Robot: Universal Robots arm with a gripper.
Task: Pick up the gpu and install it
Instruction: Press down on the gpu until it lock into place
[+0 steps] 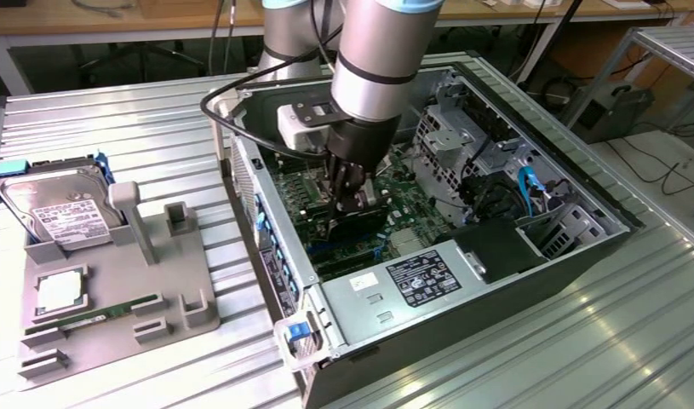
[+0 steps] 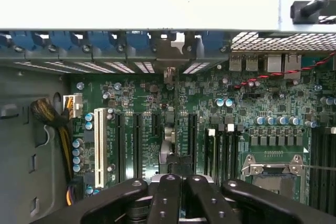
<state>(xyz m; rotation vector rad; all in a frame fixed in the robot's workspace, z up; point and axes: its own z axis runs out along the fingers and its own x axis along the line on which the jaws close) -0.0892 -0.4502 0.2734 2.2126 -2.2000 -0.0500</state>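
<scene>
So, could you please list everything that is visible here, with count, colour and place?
computer case: one, dark with silver metal, open on the slatted metal table, at the exterior view's right.
motherboard: one, green, inside the case.
gpu: one, black, edge-on over the motherboard slots, at the gripper's tip.
power supply: one, silver with a black label, at the case's near end.
parts tray: one, grey, on the table at the exterior view's left.
hard drive: one, silver with a white label, on the tray's far end.
memory stick: one, green, narrow, on the tray's near part.
robot arm: one, silver-grey, reaching down into the case.
gripper: one, black, inside the case, closed on the gpu.
</scene>
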